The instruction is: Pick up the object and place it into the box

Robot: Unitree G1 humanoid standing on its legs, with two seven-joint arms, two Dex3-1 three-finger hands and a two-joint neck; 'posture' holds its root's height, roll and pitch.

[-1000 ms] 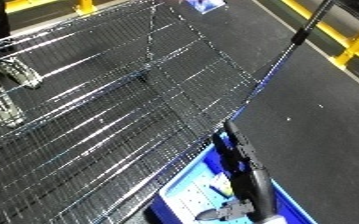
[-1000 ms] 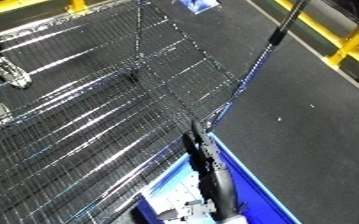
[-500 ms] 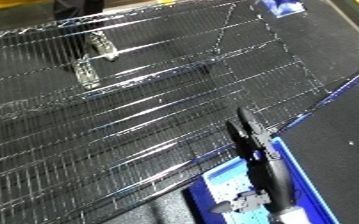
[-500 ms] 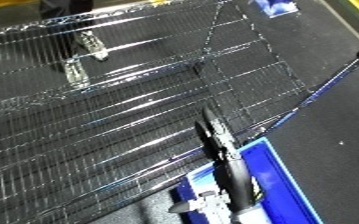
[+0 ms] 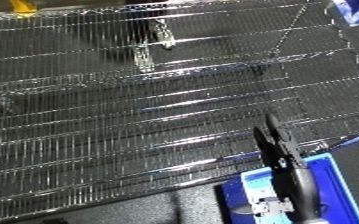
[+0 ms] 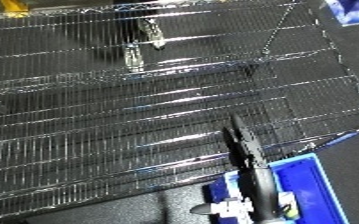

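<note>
Where wire cart (image 5: 158,115) meets blue bin (image 5: 331,172) — right robot hand (image 5: 278,147), fingers straight, empty.

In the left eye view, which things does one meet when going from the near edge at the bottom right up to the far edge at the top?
Blue bin → black hand, its fingers straight and pointing up → wire mesh of the cart → two blurred shiny items behind the mesh.
</note>
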